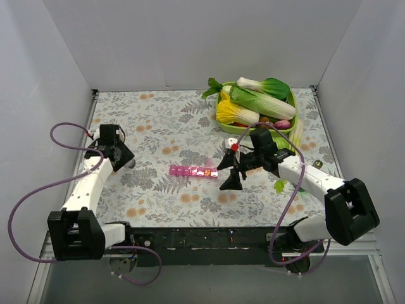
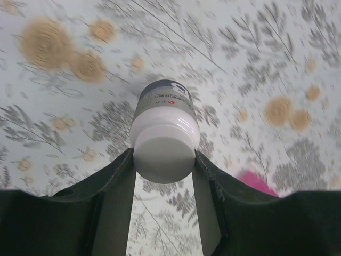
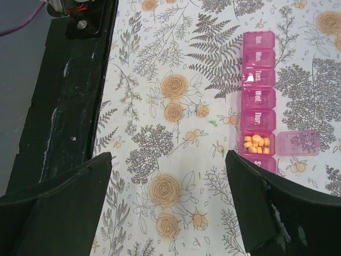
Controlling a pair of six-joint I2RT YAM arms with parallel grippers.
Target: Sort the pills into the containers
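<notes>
So, the containers (image 3: pixel 259 96), a pink strip mid-way across the table (image 1: pixel 158 120), read Sun., Mon., Tues., Wed., Thur. The next compartment's lid (image 3: pixel 298 143) is flipped open, with orange pills (image 3: pixel 256 143) inside. The right gripper (image 3: pixel 168 160) hangs just beside it, jaws spread wide and empty. The left gripper (image 2: pixel 162 160) is clamped on a white-capped bottle (image 2: pixel 164 122) — label's too blurry to read, I think.

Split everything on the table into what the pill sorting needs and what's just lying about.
For the job:
- pink weekly pill organizer
- orange pills in its open compartment
- white-capped bottle, gripped in the left hand

Just lying about:
- green tray
- vegetables piled in it
</notes>
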